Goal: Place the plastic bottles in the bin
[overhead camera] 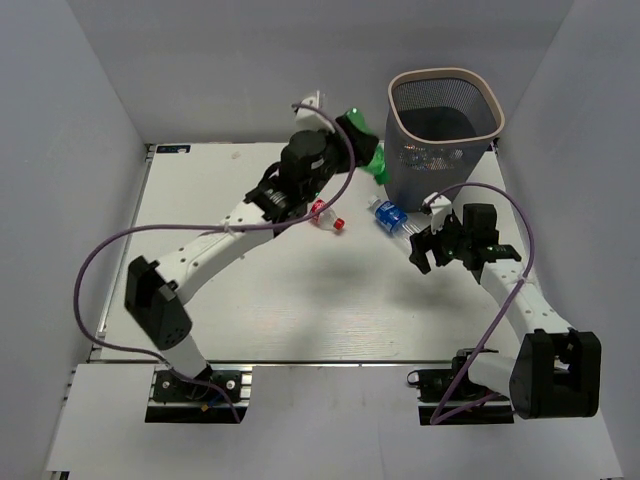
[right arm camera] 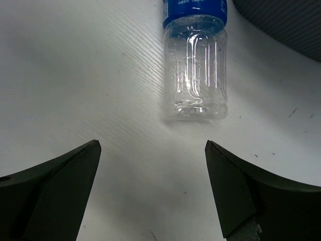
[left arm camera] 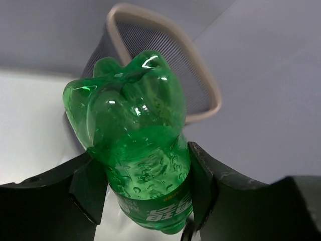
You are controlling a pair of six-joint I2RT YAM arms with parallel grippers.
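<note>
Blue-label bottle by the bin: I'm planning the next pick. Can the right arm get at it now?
Probably yes: the right pincer is open and the blue-label bottle lies just ahead of it, nothing between.

No fully legible text.
- green bottle (left arm camera: 135, 165): white characters on label, 6 o'clock in left wrist view, cut off, unreadable.
- clear bottle (right arm camera: 195, 75): white print on blue label (right arm camera: 194, 9), 12 o'clock edge, illegible.
- dark sticker (overhead camera: 172, 149), 10 o'clock in top view: too small.

A robotics lab cell: plain grey walls (overhead camera: 250, 60) enclosing a white table (overhead camera: 300, 300).
</note>
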